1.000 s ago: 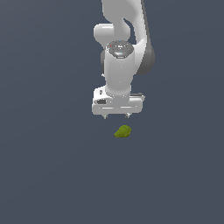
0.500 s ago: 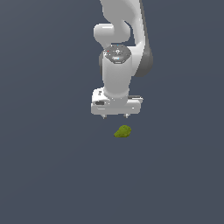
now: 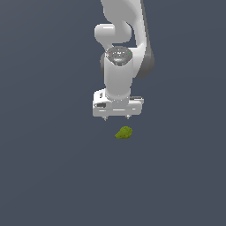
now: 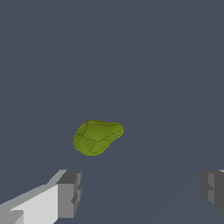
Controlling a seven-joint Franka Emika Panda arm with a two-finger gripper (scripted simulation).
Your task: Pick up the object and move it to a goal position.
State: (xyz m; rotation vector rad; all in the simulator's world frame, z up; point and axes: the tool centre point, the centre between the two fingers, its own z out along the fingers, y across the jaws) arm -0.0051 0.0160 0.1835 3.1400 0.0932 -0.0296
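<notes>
One white Panda arm (image 3: 126, 48) with one gripper (image 3: 116, 118) hanging above a plain grey counter (image 3: 44, 167); jaws spread wide, holding nothing. One olive-green pear-shaped object (image 3: 124, 133) lies on the counter just below the two fingertips (image 4: 70, 192), apart from both; no counter edges visible

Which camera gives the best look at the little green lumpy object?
The wrist view: the object fills more of the frame, showing its faceted surface, rounded end and tapered end. The exterior view shows it only as a small green blob below the end effector.
</notes>
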